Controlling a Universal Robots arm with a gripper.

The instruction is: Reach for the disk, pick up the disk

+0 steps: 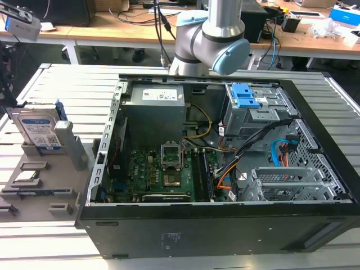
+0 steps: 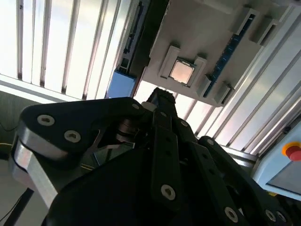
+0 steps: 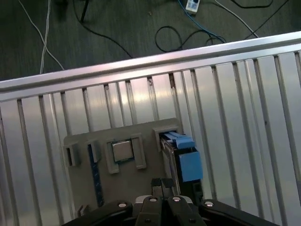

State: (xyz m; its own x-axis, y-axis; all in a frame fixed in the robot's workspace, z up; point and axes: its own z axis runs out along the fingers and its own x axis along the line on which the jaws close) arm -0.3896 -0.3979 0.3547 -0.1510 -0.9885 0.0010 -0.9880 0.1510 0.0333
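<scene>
I count one disk, standing on edge in a slot at one end of the grey holder plate. Its white-and-blue label faces outward, and a blue bracket frames it. On the same plate I see one processor chip in a pocket near the middle. One blue memory stick lies on the far side of the chip from the disk. The plate rests on the slatted metal counter. One open computer case stands just beside the plate, on the exterior view's right of it. One arm, silver with a blue cap, shows beyond the case.

My single end effector hangs above the plate, well apart from it. In the first wrist view its tips sit over the plate's edge, between the chip's pocket and the disk. The two fingertips are drawn together with no gap I can make out. It is clenched on nothing and touches nothing.
</scene>
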